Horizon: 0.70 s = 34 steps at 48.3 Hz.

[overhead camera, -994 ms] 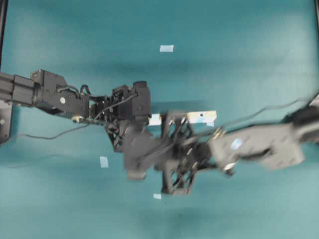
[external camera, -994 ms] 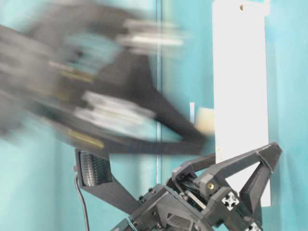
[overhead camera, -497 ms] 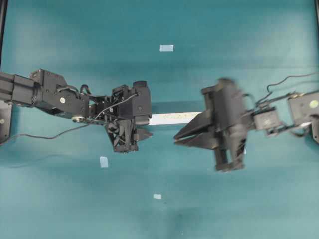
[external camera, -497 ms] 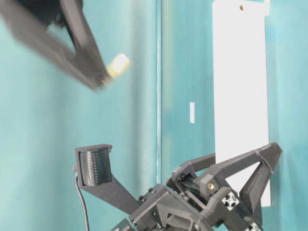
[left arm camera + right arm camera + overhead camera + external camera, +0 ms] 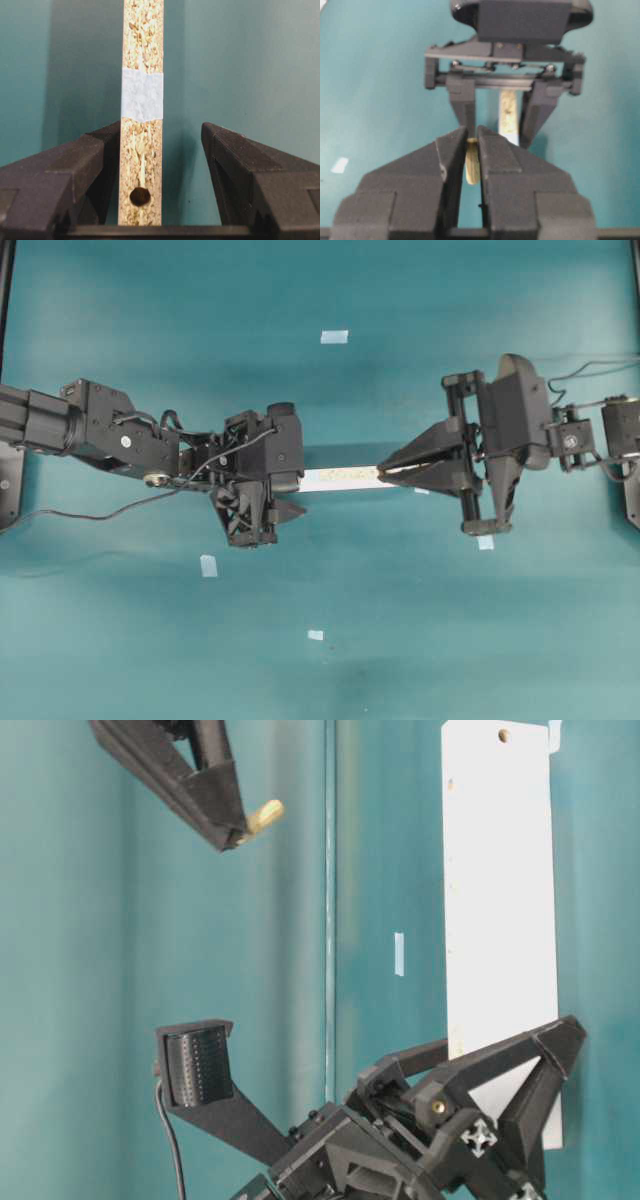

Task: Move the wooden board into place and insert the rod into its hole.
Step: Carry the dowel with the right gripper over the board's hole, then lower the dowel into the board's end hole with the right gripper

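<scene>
Looking from the right wrist camera, the nearest thing is the right gripper (image 5: 472, 150), its two dark fingers pinched on the rod (image 5: 472, 167). Most of the peg is hidden between the pads, and only a pale sliver shows in the slot. Its long axis runs along the fingers, pointing out past their tips. The table-level view shows the free end more plainly: a short tan stub (image 5: 264, 816) sticks out of the fingertips, tilted, high above the teal table (image 5: 80, 970) and well apart from the wooden board (image 5: 500, 920).

Beyond it, the left gripper (image 5: 161, 150) straddles the board (image 5: 142, 60). One finger lies against the board's side and the other stands clear with teal showing between, so the jaws are spread and the board is not squeezed. The board stands on edge on the table, its speckled chipboard edge facing the camera. A hole (image 5: 140, 196) sits near the close end and a pale blue tape patch (image 5: 142, 94) crosses the edge farther out. Its far end is cut off by the top of the frame.

From overhead the board (image 5: 340, 477) lies left to right between the two grippers, with both ends hidden under them. The right gripper (image 5: 385, 469) points along it, its tips over the right end. Loose tape squares (image 5: 334, 337) dot the table farther off.
</scene>
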### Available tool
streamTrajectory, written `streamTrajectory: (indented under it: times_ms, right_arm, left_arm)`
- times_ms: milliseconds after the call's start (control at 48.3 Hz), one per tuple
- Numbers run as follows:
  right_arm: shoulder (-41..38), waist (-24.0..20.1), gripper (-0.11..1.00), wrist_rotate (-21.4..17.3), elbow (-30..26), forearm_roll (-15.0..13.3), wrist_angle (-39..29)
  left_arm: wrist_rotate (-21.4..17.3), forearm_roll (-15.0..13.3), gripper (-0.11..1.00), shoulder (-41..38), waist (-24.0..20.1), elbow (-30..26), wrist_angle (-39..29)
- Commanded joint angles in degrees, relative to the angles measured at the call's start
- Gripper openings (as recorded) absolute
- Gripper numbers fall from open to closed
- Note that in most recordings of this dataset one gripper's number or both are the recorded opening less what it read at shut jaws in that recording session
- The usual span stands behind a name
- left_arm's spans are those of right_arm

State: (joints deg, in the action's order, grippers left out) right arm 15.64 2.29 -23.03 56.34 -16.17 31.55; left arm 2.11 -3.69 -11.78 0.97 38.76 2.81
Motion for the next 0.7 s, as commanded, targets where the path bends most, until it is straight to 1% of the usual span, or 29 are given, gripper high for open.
streamTrajectory:
  times_ms: [0, 166, 290, 497, 683]
  right_arm:
    - [-0.26, 0.97, 0.09, 0.97, 1.05, 0.18, 4.83]
    - [-2.29, 2.81, 0.09, 0.97, 4.66, 0.70, 13.36]
    - [-4.13, 4.22, 0.09, 1.05, 6.50, 0.79, 17.93]
    - [-7.29, 5.10, 0.09, 1.58, 6.68, 0.79, 21.01]
    - [-9.58, 5.19, 0.09, 1.67, 6.86, 0.79, 23.12]
  left_arm:
    - [0.35, -0.09, 0.62, 1.32, 0.09, -0.79, 0.35]
    - [0.35, -0.09, 0.62, 1.23, -0.26, -0.79, 0.97]
    - [0.26, -0.09, 0.61, 0.88, -0.97, -0.62, 2.64]
    - [0.18, -0.09, 0.58, 0.00, -1.58, -0.53, 5.80]
    - [-0.09, -0.09, 0.58, 0.00, -1.41, -0.26, 5.89]
